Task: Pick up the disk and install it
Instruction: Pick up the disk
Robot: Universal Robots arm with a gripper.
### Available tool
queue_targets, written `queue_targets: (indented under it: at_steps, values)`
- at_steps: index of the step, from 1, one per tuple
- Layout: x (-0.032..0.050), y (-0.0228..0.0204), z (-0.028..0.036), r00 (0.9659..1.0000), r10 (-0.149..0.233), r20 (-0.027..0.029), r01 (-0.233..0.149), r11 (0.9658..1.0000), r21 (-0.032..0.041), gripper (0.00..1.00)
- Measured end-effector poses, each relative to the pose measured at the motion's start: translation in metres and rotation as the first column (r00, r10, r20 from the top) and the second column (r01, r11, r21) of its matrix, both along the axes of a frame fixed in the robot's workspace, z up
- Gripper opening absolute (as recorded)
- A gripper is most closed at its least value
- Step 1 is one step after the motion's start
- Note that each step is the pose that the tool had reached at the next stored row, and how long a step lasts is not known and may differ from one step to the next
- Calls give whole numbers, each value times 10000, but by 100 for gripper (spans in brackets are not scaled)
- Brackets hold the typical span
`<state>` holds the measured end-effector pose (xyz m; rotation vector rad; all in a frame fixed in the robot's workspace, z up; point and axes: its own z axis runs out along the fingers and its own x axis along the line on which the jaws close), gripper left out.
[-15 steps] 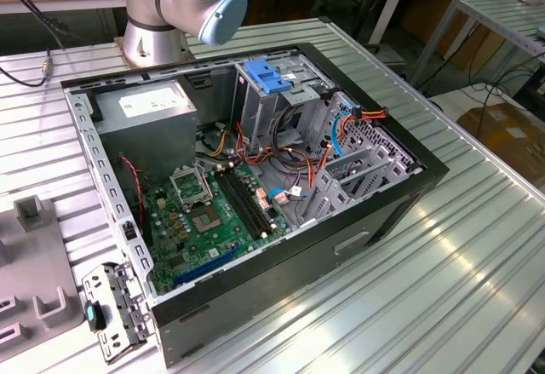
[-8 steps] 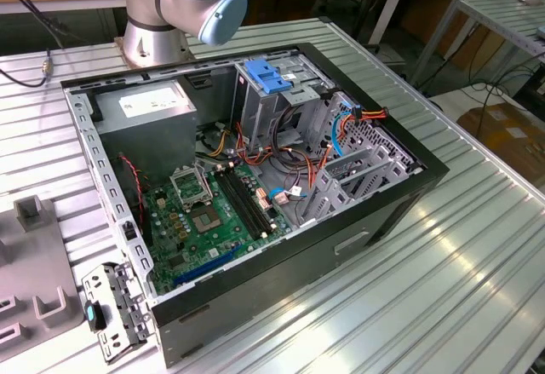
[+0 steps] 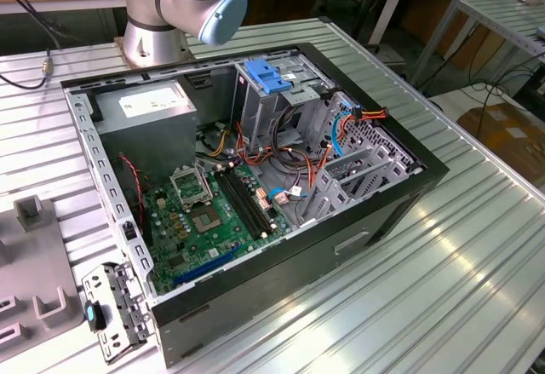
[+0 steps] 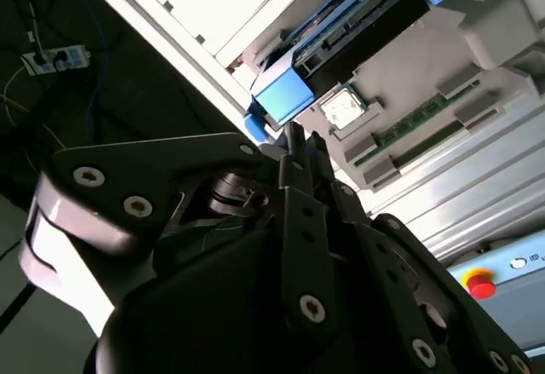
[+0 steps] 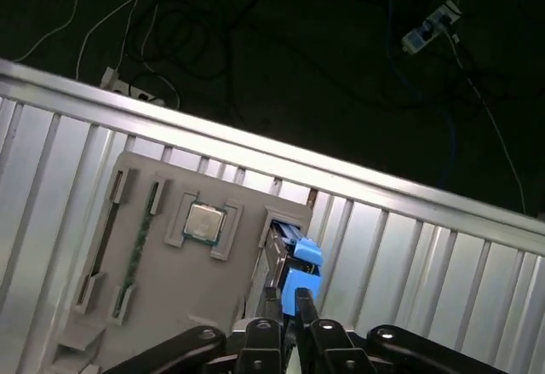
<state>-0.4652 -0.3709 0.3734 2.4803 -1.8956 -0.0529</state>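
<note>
The claw (image 5: 288, 306) pinches the disk (image 5: 300, 282) by its blue end. The disk stands in a grey holder (image 5: 187, 293) by the tabletop (image 5: 409, 238) edge, easy to grab.

Counts by kind
One black computer case (image 3: 281, 273), one green motherboard (image 3: 192, 221), one grey metal box (image 3: 157, 131) and one light-blue plastic latch (image 3: 267, 76) are counted in the exterior view; one blue-railed disk (image 5: 300, 276) and one silver square chip (image 5: 203, 221) in both wrist views.
</note>
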Motion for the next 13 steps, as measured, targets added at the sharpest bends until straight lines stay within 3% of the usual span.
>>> queue_targets:
  at_steps: [3,5,6,7,8,10,12,13]
  values:
    - [0,0,-41,9984,-569,0,569,9984,0,30]
    - [4,0,-99,9935,-1142,1,1142,9935,0,31]
    - [5,0,-129,9902,-1398,0,1398,9902,0,37]
    - [9,0,-144,9886,-1507,1,1507,9886,0,37]
    - [12,0,-158,9871,-1604,0,1604,9871,0,44]
    - [30,0,-211,9831,-1828,-1,1828,9831,-1,44]
    - [38,0,-256,9825,-1865,4,1865,9825,-12,45]
    - [39,0,-270,9823,-1871,34,1871,9823,-93,51]
